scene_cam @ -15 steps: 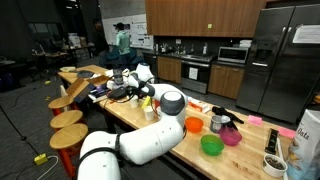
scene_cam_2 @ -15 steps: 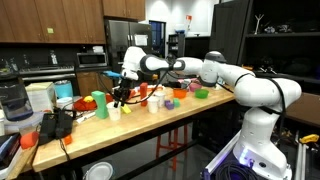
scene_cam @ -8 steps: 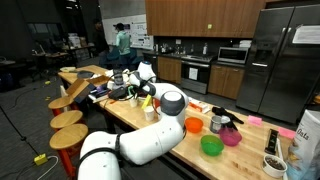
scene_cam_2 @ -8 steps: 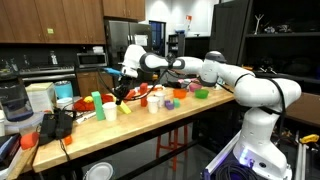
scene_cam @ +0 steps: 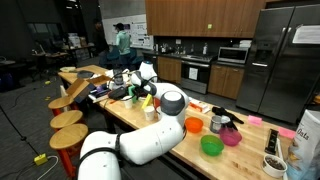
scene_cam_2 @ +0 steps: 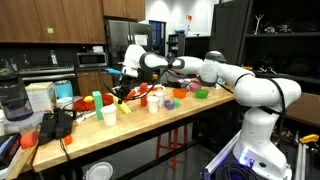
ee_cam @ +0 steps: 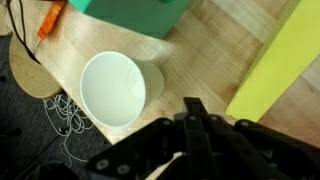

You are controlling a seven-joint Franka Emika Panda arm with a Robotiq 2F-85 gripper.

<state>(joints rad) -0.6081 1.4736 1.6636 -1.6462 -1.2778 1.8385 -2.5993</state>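
Room: an open kitchen-lab with dark wood cabinets and a steel fridge (scene_cam: pixel 285 55) along the wall.
Counter (scene_cam_2: pixel 140 128): a long top of pale wood, crowded with bowls and cups, with round stools (scene_cam: pixel 68 120) along one side.
Arm (scene_cam_2: pixel 235 78): white and stretched far out, I'd say because the cluster under it sits toward the counter's far end.
Yellow block (ee_cam: pixel 280 60): at a slant on the wood, at two o'clock from the fingers in the wrist view.
Green box (ee_cam: pixel 130 15): upright on the wood, at eleven o'clock.
White cup (ee_cam: pixel 115 88): upright, mouth up and empty, at ten o'clock, near the fingers but apart from them. It stands on its own base and nothing holds it.
Fingers (ee_cam: pixel 197 122): pressed together with nothing between them that I can see, over bare wood between the cup and the yellow block.
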